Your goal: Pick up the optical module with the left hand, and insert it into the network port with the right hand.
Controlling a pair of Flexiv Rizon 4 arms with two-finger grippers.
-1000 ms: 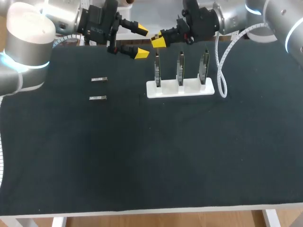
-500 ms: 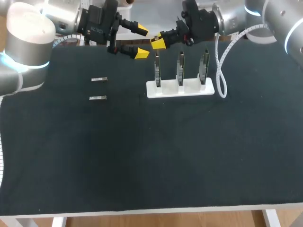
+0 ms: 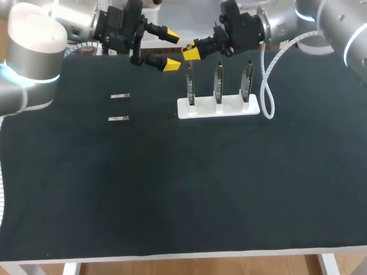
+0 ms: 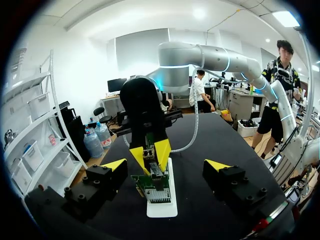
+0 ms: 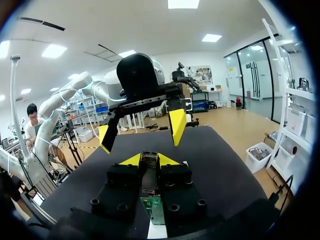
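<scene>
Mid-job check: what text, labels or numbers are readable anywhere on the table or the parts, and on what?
No text can be read in any view.
Two loose modules on the table: too small to show any label.
Circuit boards in the white holder: chips show, any print too blurred to read.
Module in the right hand: no marking legible.
</scene>
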